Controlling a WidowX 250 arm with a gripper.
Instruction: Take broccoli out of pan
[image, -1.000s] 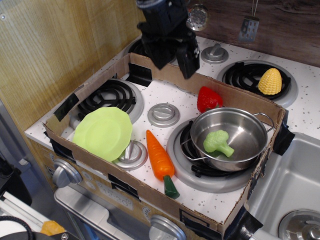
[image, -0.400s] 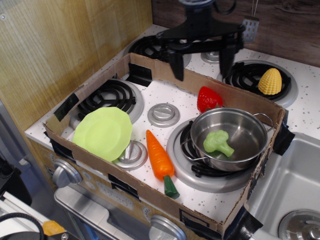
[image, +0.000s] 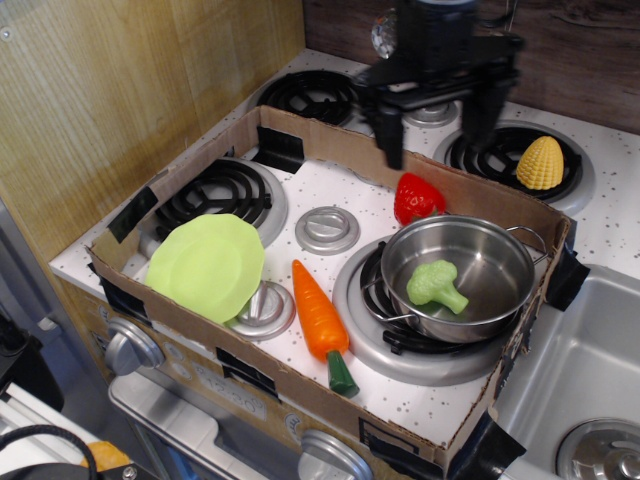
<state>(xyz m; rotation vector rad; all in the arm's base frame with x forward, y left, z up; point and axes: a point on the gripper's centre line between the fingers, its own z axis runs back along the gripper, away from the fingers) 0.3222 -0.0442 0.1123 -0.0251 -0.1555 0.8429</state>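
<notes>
Hovering wide open and empty above the back of the stove, the gripper (image: 433, 125) risks clipping the pan (image: 458, 277) rim or red strawberry (image: 418, 197) descending toward the broccoli (image: 435, 285) lying low inside it.

You see the gripper (image: 437, 125) only in motion blur, its two fingers spread wide apart, and the arm above it runs out of the top edge; behind it a hanging utensil (image: 384, 33) and a burner cap (image: 432, 113) show only in part; the pan (image: 459, 275) covers most of its burner (image: 395, 330); the plate (image: 206, 266) overlaps a burner cap (image: 263, 310) at its lower right; the sink (image: 580, 395) is cut by the right and bottom edges; an orange-yellow thing (image: 104, 457) at the bottom left is too cropped for you to identify.
</notes>
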